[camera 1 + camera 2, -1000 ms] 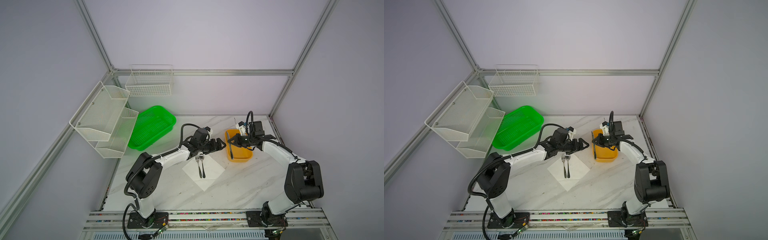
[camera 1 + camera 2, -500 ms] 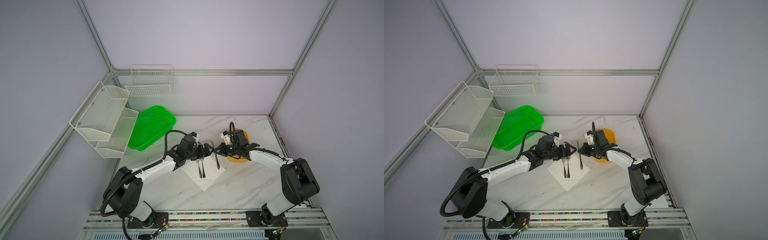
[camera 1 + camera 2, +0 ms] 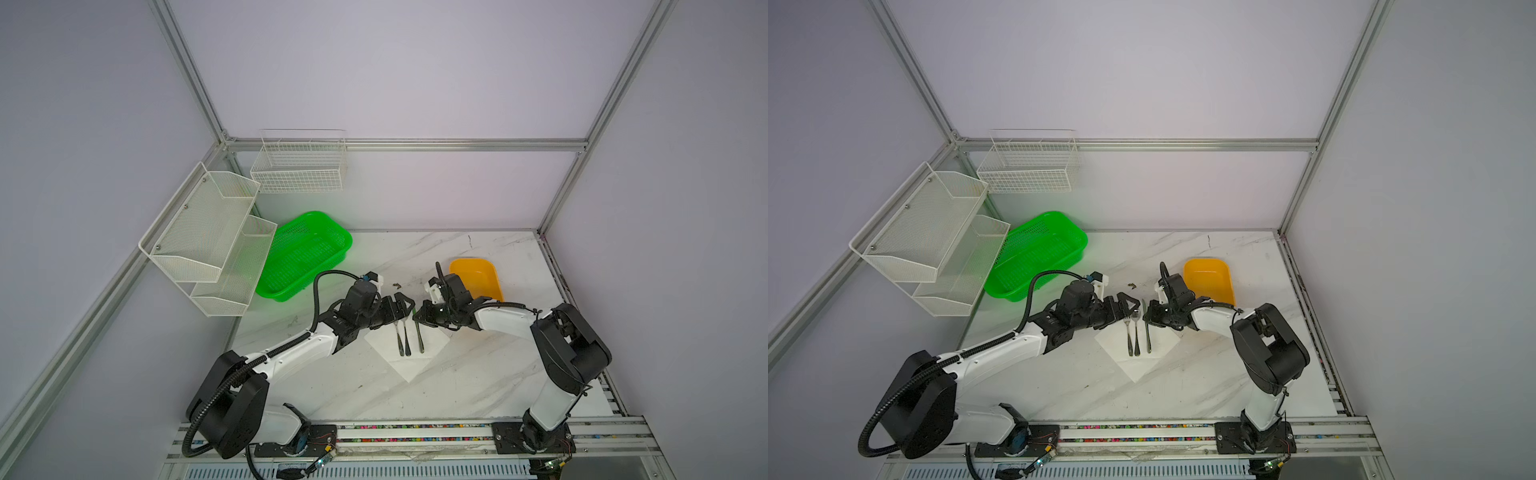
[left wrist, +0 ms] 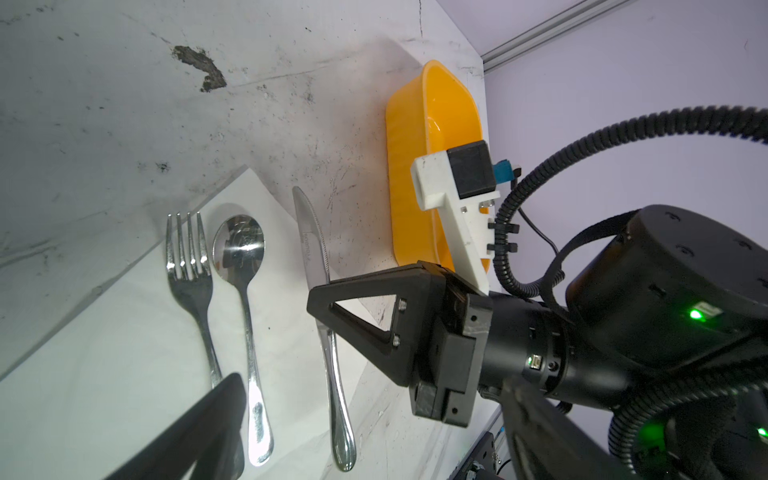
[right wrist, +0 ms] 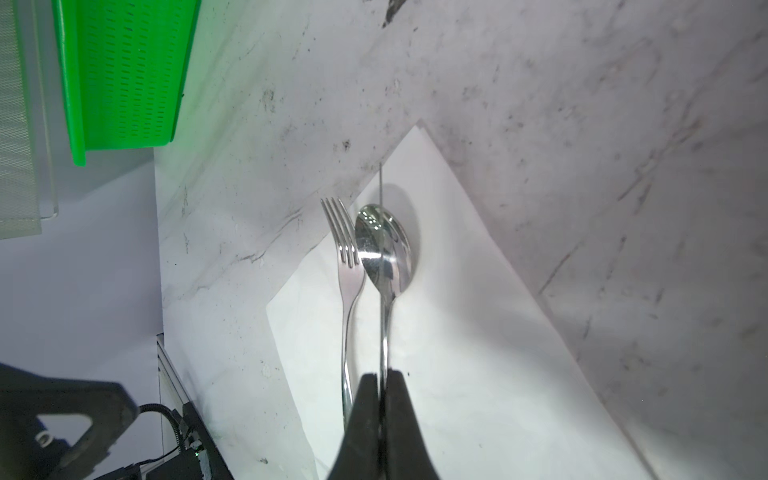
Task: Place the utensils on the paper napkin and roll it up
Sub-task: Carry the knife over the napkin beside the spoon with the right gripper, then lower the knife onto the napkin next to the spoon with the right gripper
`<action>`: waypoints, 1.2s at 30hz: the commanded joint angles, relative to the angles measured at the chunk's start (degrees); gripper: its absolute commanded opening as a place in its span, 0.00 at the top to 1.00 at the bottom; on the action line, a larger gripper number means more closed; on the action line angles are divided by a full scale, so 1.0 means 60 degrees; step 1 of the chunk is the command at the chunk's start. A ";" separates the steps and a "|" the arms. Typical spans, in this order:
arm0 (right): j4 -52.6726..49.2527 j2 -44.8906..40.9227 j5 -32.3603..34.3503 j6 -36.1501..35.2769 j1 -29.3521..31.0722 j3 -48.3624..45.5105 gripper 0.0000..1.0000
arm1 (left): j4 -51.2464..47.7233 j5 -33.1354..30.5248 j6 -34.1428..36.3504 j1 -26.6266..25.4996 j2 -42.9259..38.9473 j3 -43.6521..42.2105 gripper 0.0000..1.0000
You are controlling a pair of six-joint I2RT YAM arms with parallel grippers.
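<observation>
The knife [image 4: 311, 241] is now over the napkin [image 4: 124, 353], pinched in right jaws; left jaws spread. Next: lay it down.

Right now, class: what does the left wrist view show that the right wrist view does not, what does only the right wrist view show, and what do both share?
Only the left wrist view: the yellow tub and the knife's flat blade. Only the right wrist view: the green basket. Both: the fork, the spoon, the paper napkin and the right gripper, shut on the knife.
</observation>
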 commanded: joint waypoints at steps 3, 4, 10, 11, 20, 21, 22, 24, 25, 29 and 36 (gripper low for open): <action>0.0685 0.0283 0.0229 0.0454 0.0070 0.0130 1.00 | 0.0636 -0.0136 -0.0116 0.0140 -0.0317 -0.0514 0.00; 0.0754 0.0334 0.0202 0.0469 0.0066 0.0130 1.00 | 0.0659 -0.0123 -0.0117 0.0159 -0.0337 -0.0540 0.00; 0.1018 0.0624 0.0097 0.0566 0.0087 0.0225 1.00 | 0.0700 -0.0032 -0.0117 0.0239 -0.0321 -0.0610 0.00; 0.1098 0.0656 0.0064 0.0598 0.0101 0.0215 1.00 | 0.0692 -0.0016 -0.0131 0.0251 -0.0320 -0.0620 0.00; 0.1395 0.0973 0.0000 0.0694 0.0137 0.0225 0.99 | 0.0741 0.0091 -0.0190 0.0301 -0.0233 -0.0634 0.00; 0.1397 0.1016 -0.0010 0.0698 0.0138 0.0237 0.99 | 0.0745 0.0105 -0.0186 0.0294 -0.0218 -0.0636 0.00; 0.1359 0.1072 -0.0011 0.0668 0.0142 0.0275 0.98 | 0.0759 0.0138 -0.0204 0.0294 -0.0191 -0.0628 0.00; 0.1332 0.1168 -0.0061 0.0614 0.0138 0.0326 0.98 | 0.0780 0.0172 -0.0219 0.0298 -0.0160 -0.0634 0.00; 0.1329 0.1207 -0.0085 0.0609 0.0142 0.0357 0.98 | 0.0789 0.0184 -0.0219 0.0294 -0.0159 -0.0628 0.00; 0.1234 0.1246 -0.0047 0.0510 0.0138 0.0380 0.97 | 0.0801 0.0206 -0.0226 0.0303 -0.0130 -0.0635 0.00; 0.1095 0.1171 0.0018 0.0457 0.0142 0.0306 0.93 | 0.0808 0.0218 -0.0221 0.0308 -0.0115 -0.0634 0.00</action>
